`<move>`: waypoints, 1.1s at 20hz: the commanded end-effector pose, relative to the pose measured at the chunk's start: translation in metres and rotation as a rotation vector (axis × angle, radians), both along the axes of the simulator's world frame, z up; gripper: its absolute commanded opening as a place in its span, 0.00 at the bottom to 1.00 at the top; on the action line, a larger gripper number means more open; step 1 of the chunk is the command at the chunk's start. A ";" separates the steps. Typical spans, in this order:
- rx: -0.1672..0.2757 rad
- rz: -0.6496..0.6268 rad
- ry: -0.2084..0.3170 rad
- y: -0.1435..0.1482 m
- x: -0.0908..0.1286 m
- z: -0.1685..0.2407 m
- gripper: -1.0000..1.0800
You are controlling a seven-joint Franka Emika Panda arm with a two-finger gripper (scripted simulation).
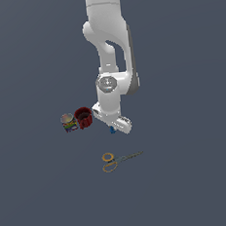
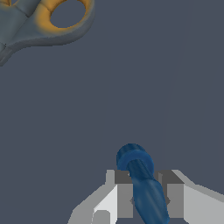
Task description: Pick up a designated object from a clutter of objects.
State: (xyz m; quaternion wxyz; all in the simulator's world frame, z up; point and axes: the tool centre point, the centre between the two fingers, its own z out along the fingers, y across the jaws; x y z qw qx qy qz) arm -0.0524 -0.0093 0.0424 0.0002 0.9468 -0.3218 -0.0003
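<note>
**Blue piece between the fingers, low over the floor**

The white arm (image 1: pixel 109 47) reaches down from the far side of the scene, and its gripper (image 1: pixel 117 128) hangs just above the dark grey floor (image 1: pixel 189 176). The wrist view shows the tiny blue piece (image 2: pixel 142 183) lying between the two grey fingers (image 2: pixel 124 192) — its wider, rounded end pokes out past the fingertips, while the narrower body runs back between the pads. The fingers stand close on either side of it and appear to pinch it, though the exact contact is hard to read. In the exterior view only a speck of blue (image 1: pixel 112 130) shows under the hand, so whether the piece is off the floor cannot be told.

To the exterior view's left of the gripper stands the red ribbed cup (image 1: pixel 83 118), upright with its mouth open to the top, and the multicoloured can (image 1: pixel 69 122) sits just beside it, further left. The yellow-handled scissors (image 1: pixel 118 160) lie flat on the floor nearer the camera, apart from the gripper — handles to the left, blades pointing right. One yellow loop (image 2: pixel 65 17) of them shows in the wrist view.
</note>
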 end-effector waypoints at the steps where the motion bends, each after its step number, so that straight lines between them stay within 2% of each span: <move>1: 0.000 0.000 -0.001 0.000 0.000 0.000 0.00; 13: 0.000 0.000 -0.001 0.001 -0.001 0.005 0.00; 22: 0.000 0.000 -0.001 0.007 -0.006 0.043 0.00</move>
